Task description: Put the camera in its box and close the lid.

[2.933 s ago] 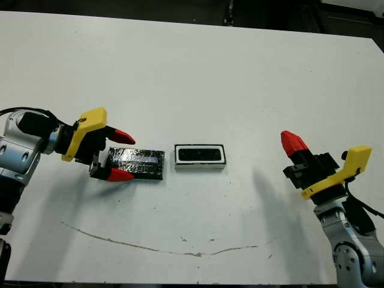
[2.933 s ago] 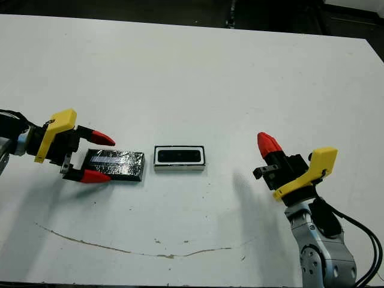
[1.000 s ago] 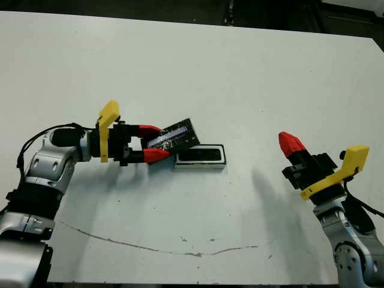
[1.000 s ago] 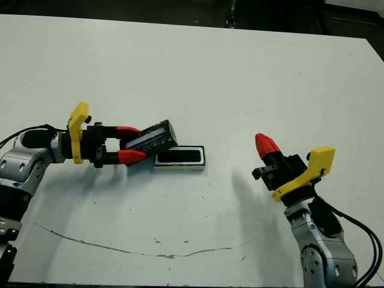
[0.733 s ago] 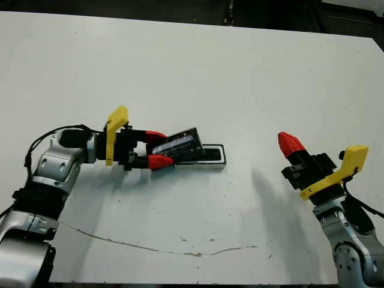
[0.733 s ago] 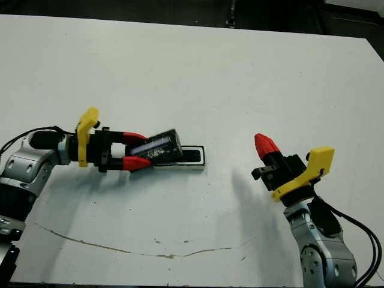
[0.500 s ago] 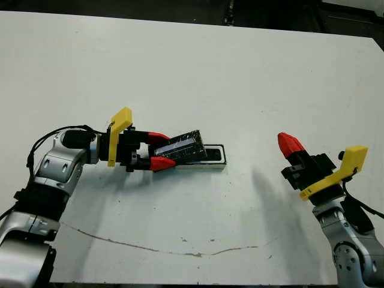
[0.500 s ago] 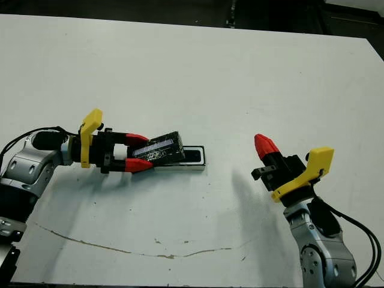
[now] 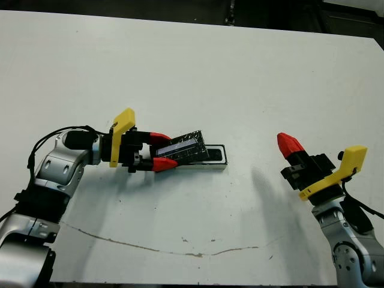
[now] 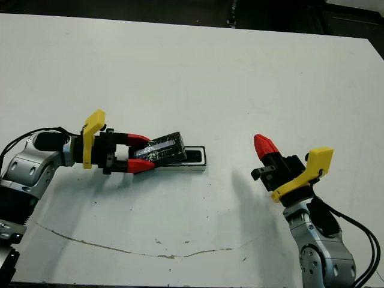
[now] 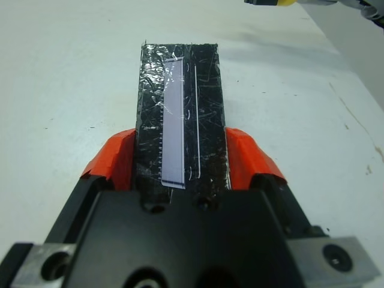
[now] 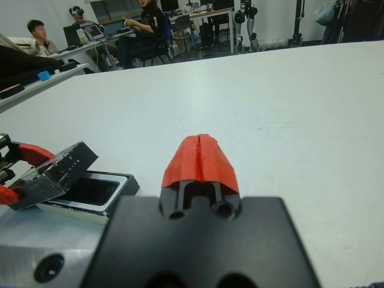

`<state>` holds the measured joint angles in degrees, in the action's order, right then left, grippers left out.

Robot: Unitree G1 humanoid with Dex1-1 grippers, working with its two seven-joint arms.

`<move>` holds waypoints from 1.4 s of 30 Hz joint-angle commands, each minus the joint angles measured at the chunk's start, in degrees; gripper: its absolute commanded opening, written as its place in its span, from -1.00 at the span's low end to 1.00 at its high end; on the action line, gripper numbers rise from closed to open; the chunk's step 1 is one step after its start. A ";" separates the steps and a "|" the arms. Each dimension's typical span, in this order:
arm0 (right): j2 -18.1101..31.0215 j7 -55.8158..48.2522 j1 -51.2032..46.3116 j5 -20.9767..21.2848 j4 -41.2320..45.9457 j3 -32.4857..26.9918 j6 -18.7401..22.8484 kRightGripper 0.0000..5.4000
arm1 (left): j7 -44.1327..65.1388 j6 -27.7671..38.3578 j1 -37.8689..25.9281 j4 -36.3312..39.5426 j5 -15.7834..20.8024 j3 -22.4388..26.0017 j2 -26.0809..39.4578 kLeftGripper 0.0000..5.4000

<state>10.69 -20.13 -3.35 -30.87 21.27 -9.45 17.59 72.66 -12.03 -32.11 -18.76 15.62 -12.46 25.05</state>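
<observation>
On the white worktop (image 9: 240, 72), the left pincer (image 9: 163, 150) reaches in from the left and grasps the lid (image 9: 187, 147) by its left end, one red finger (image 11: 114, 162) on each long side. The lid is shiny and crinkly, with a pale strip along its top. It is tilted, its right end raised, and it hangs over the left part of the box (image 9: 213, 157). Whether the lid touches the box rim cannot be told. The box lies flat near the worktop's middle, with the camera (image 12: 93, 190) showing dark inside its white tray; only the right part of the box is uncovered. Well apart to the right, the right pincer (image 9: 290, 144) is held above the worktop, its two red fingers clenched together on nothing. Beyond the worktop's far edge, people (image 12: 36, 28) sit at desks.
</observation>
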 commanded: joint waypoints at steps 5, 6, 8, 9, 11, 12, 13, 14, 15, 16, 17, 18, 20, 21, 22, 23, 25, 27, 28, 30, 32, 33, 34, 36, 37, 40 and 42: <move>0.38 0.14 -0.88 -0.53 0.02 -0.34 0.86 -1.00 | 0.96 2.14 -1.66 -5.42 -4.11 -5.85 -4.34 0.17; 0.41 0.17 -0.84 -0.55 0.01 -0.36 0.92 -1.00 | 1.13 3.05 -2.08 -6.56 -4.43 -6.16 -4.82 0.17; 0.46 0.37 -0.83 -0.63 0.12 -0.39 1.17 -1.00 | 1.57 3.97 -3.00 -8.56 -5.11 -6.81 -5.64 0.17; 0.48 0.37 -0.83 -0.68 0.13 -0.39 1.16 -1.00 | 1.91 4.36 -3.41 -9.49 -5.26 -7.03 -6.03 0.17; 0.52 0.05 -0.79 -0.77 -0.05 -0.41 0.94 -1.00 | 2.77 5.06 -4.25 -11.43 -5.50 -7.52 -6.75 0.17; 0.61 -0.26 -0.77 -0.56 -0.25 -0.35 0.56 -1.00 | 3.10 4.87 -4.68 -12.24 -5.65 -7.81 -7.07 0.17; 0.67 -0.46 -0.74 -0.36 -0.40 -0.30 0.26 -1.00 | 3.31 4.65 -5.01 -12.87 -5.80 -8.03 -7.34 0.17; 0.69 -0.31 -0.74 -0.29 -0.28 -0.27 0.40 -1.00 | 3.34 4.66 -5.23 -13.16 -6.07 -8.24 -7.56 0.17; 0.69 -0.15 -0.73 -0.30 -0.14 -0.27 0.59 -1.00 | 3.35 4.89 -5.38 -13.40 -6.26 -8.33 -7.80 0.17; 0.69 0.04 -0.72 -0.37 0.01 -0.31 0.84 -1.00 | 3.41 5.21 -5.53 -13.73 -6.35 -8.37 -8.04 0.17; 0.68 0.24 -0.72 -0.52 0.18 -0.36 1.16 -1.00 | 3.62 5.50 -5.76 -14.34 -6.26 -8.29 -8.36 0.17; 0.64 0.34 -0.69 -0.63 0.21 -0.42 1.30 -1.00 | 3.93 5.76 -6.20 -15.34 -6.07 -8.15 -8.86 0.17; 0.65 0.37 -0.61 -0.81 0.20 -0.49 1.52 -1.00 | 4.33 6.75 -7.06 -17.15 -5.95 -7.89 -9.78 0.17; 0.75 0.36 -0.58 -0.78 0.22 -0.48 1.60 -1.00 | 4.50 7.75 -7.52 -18.06 -5.89 -7.70 -10.37 0.17; 0.79 0.28 -0.52 -0.92 0.22 -0.51 1.69 -1.00 | 4.77 8.51 -8.08 -19.07 -5.82 -7.54 -11.03 0.17; 0.83 0.29 -0.47 -0.93 0.29 -0.49 1.76 -1.00 | 5.14 8.78 -8.88 -20.23 -5.81 -7.55 -11.79 0.17; 0.88 0.46 -0.37 -1.04 0.47 -0.46 2.04 -1.00 | 5.56 9.73 -10.13 -22.33 -5.99 -7.53 -13.12 0.17; 0.86 0.86 -0.30 -1.38 0.73 -0.54 2.71 -1.00 | 5.56 11.30 -11.22 -24.30 -6.58 -7.70 -14.51 0.17; 0.89 0.94 -0.29 -1.43 0.82 -0.58 2.93 -1.00 | 5.52 12.00 -11.69 -25.30 -6.83 -7.75 -15.24 0.17; 0.93 0.71 -0.27 -1.41 0.72 -0.69 2.94 -1.00 | 5.35 13.20 -12.52 -26.95 -7.43 -7.89 -16.44 0.17; 0.89 0.64 -0.28 -1.29 0.64 -0.74 2.84 -1.00 | 5.50 14.61 -13.38 -28.44 -7.95 -7.95 -17.50 0.17; 0.84 0.75 -0.30 -1.16 0.66 -0.74 2.80 -1.00 | 5.59 14.79 -13.83 -29.01 -8.16 -8.04 -17.97 0.17; 0.80 0.85 -0.33 -1.06 0.71 -0.72 2.78 -1.00 | 5.52 15.03 -14.21 -29.48 -8.47 -8.14 -18.39 0.17; 0.71 1.28 -0.41 -1.19 1.03 -0.74 3.27 -1.00 | 5.13 15.18 -14.82 -30.16 -9.28 -8.32 -19.04 0.17; 0.73 1.31 -0.45 -1.15 1.09 -0.70 3.25 -1.00 | 4.88 15.31 -14.93 -30.37 -9.57 -8.27 -19.39 0.17; 0.82 0.88 -0.43 -1.05 0.66 -0.63 2.71 -1.00 | 4.54 16.56 -14.92 -30.68 -10.07 -8.13 -20.42 0.17; 0.87 0.81 -0.46 -0.72 0.58 -0.52 2.42 -1.00 | 3.71 17.24 -14.85 -30.21 -11.06 -8.65 -20.64 0.17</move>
<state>10.86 -19.47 -3.25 -31.87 21.92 -9.65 19.80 77.81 4.93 -47.72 -48.53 7.63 -17.58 10.59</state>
